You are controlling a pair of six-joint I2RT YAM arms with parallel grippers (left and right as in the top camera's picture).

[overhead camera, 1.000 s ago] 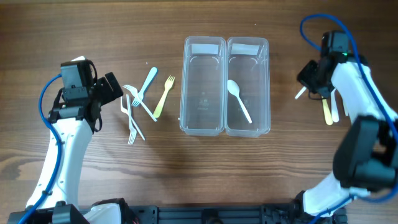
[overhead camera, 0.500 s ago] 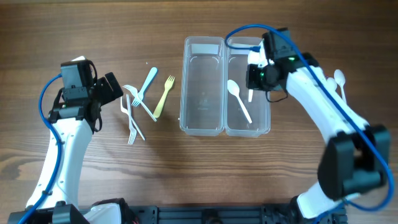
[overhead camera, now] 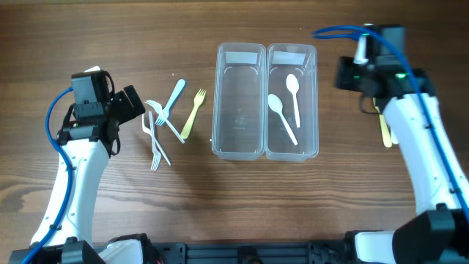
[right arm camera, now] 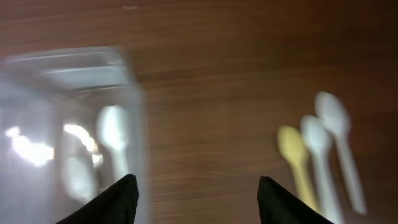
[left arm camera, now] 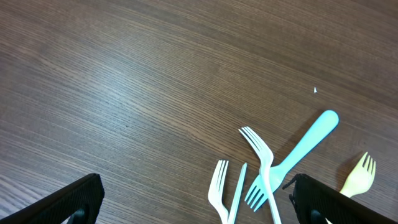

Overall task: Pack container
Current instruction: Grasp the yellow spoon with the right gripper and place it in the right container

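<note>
Right end effector (overhead camera: 346,75) (right arm camera: 196,196) is released: fingers spread, nothing between them. It hovers over the desk (overhead camera: 234,198), between the right container (overhead camera: 316,110) and the loose spoons. The right container holds two white spoons. The longer spoon (overhead camera: 282,117) lies diagonally, and the second spoon (overhead camera: 293,88) lies just beside it nearer the far end. I can't tell whether they touch. The left container (overhead camera: 215,103) sits flush against the right one, long sides together. On the desk to the right lies a yellow spoon (overhead camera: 386,130) (right arm camera: 292,149). The right wrist view is motion-blurred, but there look to be two white spoons (right arm camera: 318,143) next to the yellow one; in the overhead view the arm covers most of them. Left end effector (overhead camera: 134,103) (left arm camera: 196,186) is also released, fingers wide and holding nothing, hovering just left of the fork cluster. In that cluster, the blue fork (overhead camera: 173,99) (left arm camera: 298,152) lies crossed with a white fork (overhead camera: 167,123) (left arm camera: 261,152). More white forks (overhead camera: 155,147) (left arm camera: 217,186) lie beside them on the left. The yellow fork (overhead camera: 193,114) (left arm camera: 360,174) lies to the right of the blue fork, between the cluster and the left container and apart from both.
</note>
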